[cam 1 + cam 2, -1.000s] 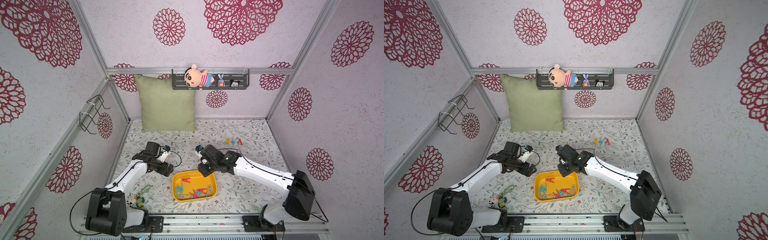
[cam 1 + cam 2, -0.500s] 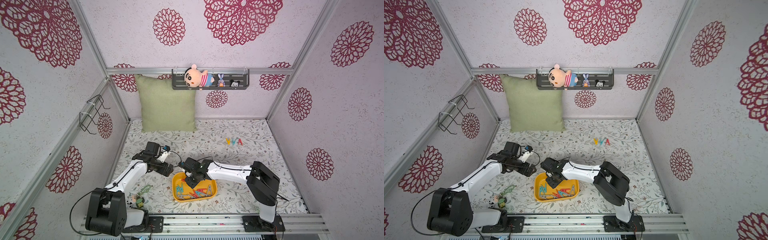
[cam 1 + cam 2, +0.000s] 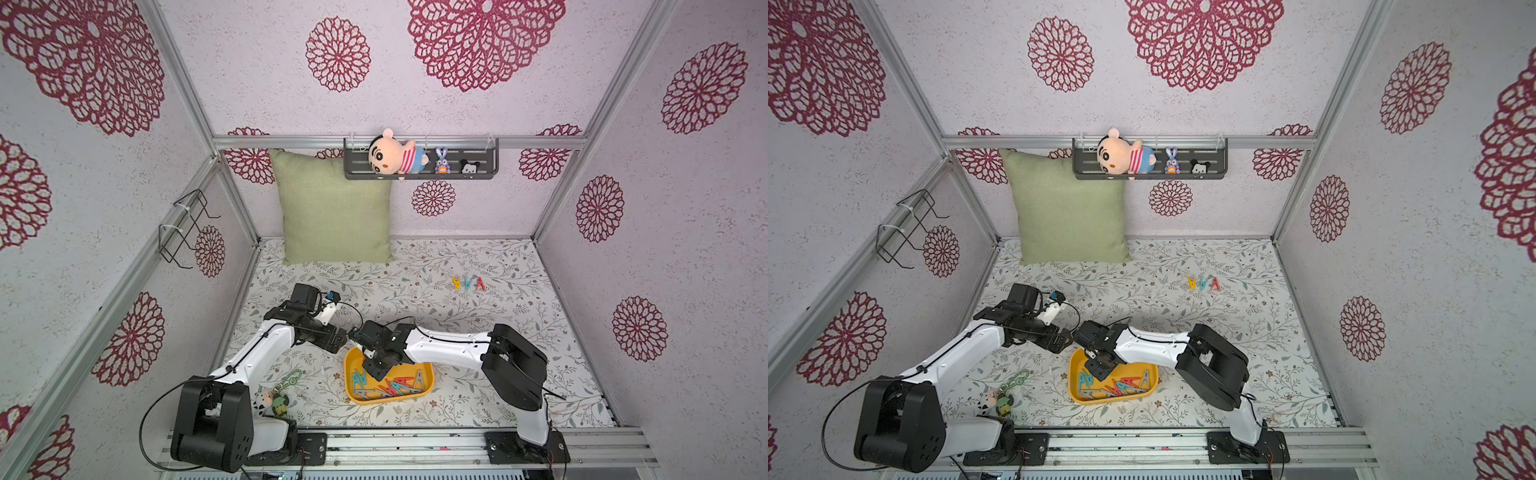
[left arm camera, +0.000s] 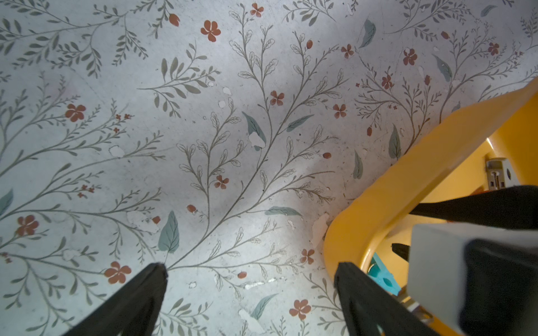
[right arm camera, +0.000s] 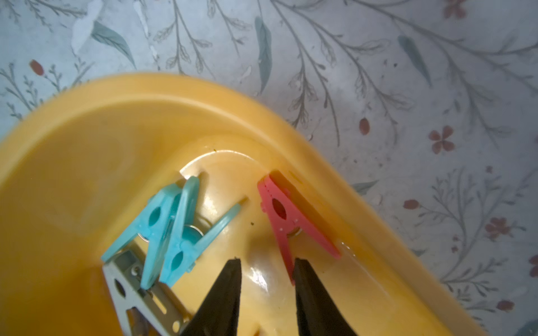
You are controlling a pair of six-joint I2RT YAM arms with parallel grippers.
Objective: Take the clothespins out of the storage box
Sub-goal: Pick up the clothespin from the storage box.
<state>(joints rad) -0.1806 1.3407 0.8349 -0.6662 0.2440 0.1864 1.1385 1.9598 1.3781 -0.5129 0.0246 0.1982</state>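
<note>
We see the storage box (image 3: 390, 401) (image 3: 1113, 401) sitting on the flowered bench (image 3: 478, 332) near its 6 o'clock edge. A loose heap of clothespins (image 3: 390, 384) (image 3: 1121, 386) in red, teal and grey lies inside it.

The right end effector (image 3: 376, 368) (image 3: 1098, 372) dips into the box at its 10 o'clock corner. In the right wrist view (image 5: 266, 264) its jaws stand partly apart. Only the yellow floor of the box shows between the black fingers (image 5: 230, 291), so it grips nothing. A red clothespin (image 5: 286, 221) lies along the curved wall of the box, with one leg ending right beside one finger. We cannot tell whether they touch. Near it, two teal clothespins (image 5: 171, 227) lie crossed, their ends resting on a grey clothespin (image 5: 136, 293).

The left end effector (image 3: 338, 338) (image 3: 1065, 338) hangs just outside the same corner, at about 10 o'clock from the box. The left wrist view (image 4: 250, 270) shows its jaws spread wide and empty over bare bench, with the box rim (image 4: 407, 180) beside one finger.

Well apart from the box, at about 2 o'clock from it, three more pegs (image 3: 468, 283) (image 3: 1203, 283) lie in a row on the bench: yellow, teal and red.

A keychain charm (image 3: 286, 380) lies at 9 o'clock from the box. A green pillow (image 3: 332, 216) leans on the back wall at about 11 o'clock.
</note>
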